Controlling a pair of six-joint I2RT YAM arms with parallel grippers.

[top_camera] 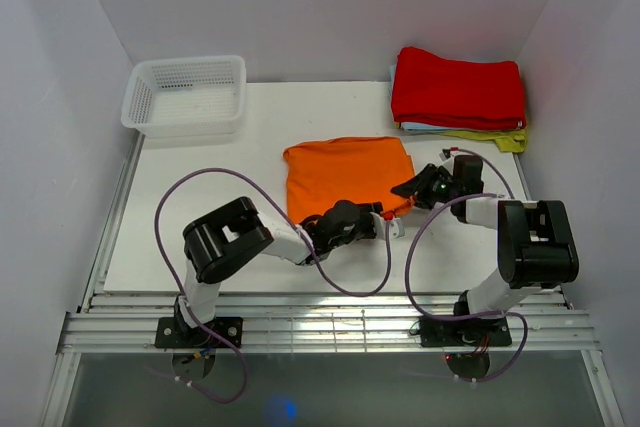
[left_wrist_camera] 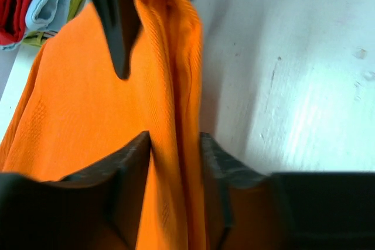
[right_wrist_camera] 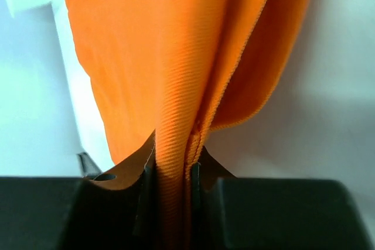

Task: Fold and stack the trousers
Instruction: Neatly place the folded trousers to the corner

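The orange trousers [top_camera: 345, 175] lie folded into a rough square in the middle of the white table [top_camera: 200, 217]. My left gripper [top_camera: 385, 223] is at their near right corner. In the left wrist view its jaws [left_wrist_camera: 174, 144] are opening around a raised fold of the trousers [left_wrist_camera: 88, 86], and the cloth lies loosely in the gap. My right gripper [top_camera: 407, 189] is at the trousers' right edge, close to the left one. The right wrist view shows it [right_wrist_camera: 174, 156] shut on a bunched edge of the trousers [right_wrist_camera: 176, 45]. One of its dark fingers [left_wrist_camera: 114, 21] shows in the left wrist view.
A white basket [top_camera: 185, 95] stands at the back left. At the back right is a stack of folded cloths with a red cloth [top_camera: 458, 87] on top. Purple cables [top_camera: 170, 202] loop over the table beside both arms. White walls close in on three sides.
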